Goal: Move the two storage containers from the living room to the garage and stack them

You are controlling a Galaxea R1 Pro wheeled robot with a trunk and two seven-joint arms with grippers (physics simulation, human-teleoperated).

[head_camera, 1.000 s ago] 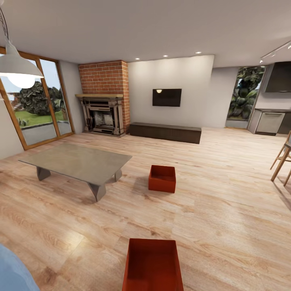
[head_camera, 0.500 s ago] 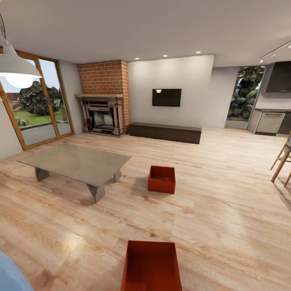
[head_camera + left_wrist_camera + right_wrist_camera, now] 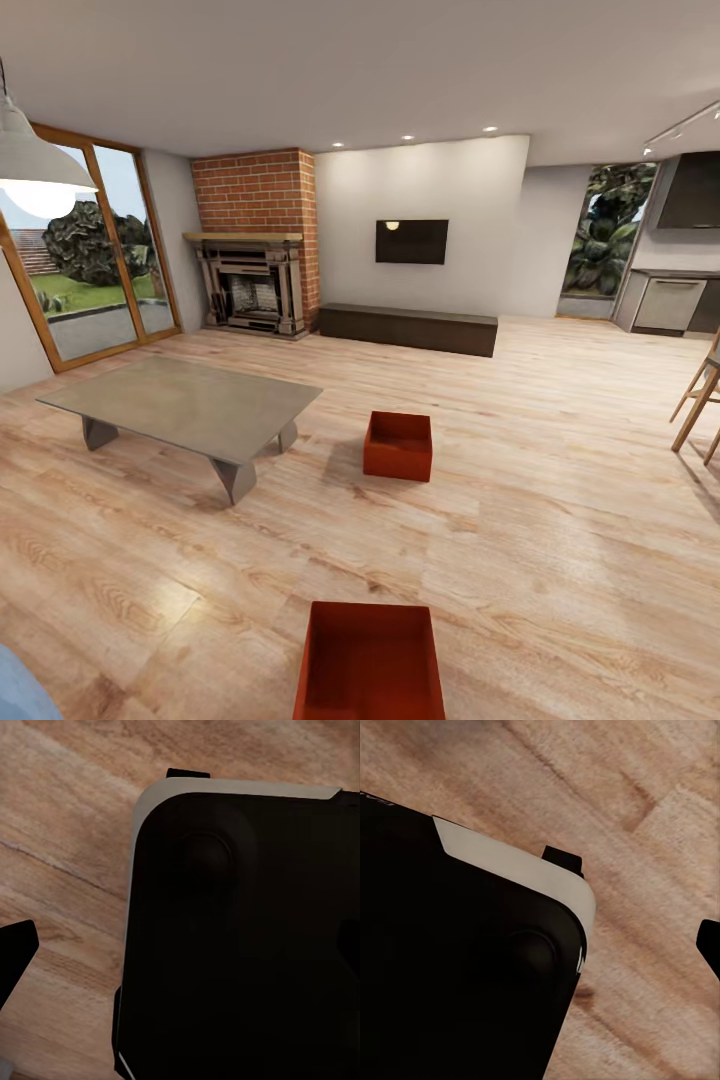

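The robot is in the living room. One red box (image 3: 369, 662) sits on the wood floor (image 3: 560, 520) right in front of it. The other box (image 3: 398, 445) sits farther away, near the grey table (image 3: 180, 405). Both boxes are empty and not picked up yet. The wrist views look down at the robot's dark base (image 3: 240, 937) and the floor, so I cannot tell if the jaws are spread or pressed together. The robot could roll too close and bump the near box, pushing it away. The thin walls could slip from a weak grab.
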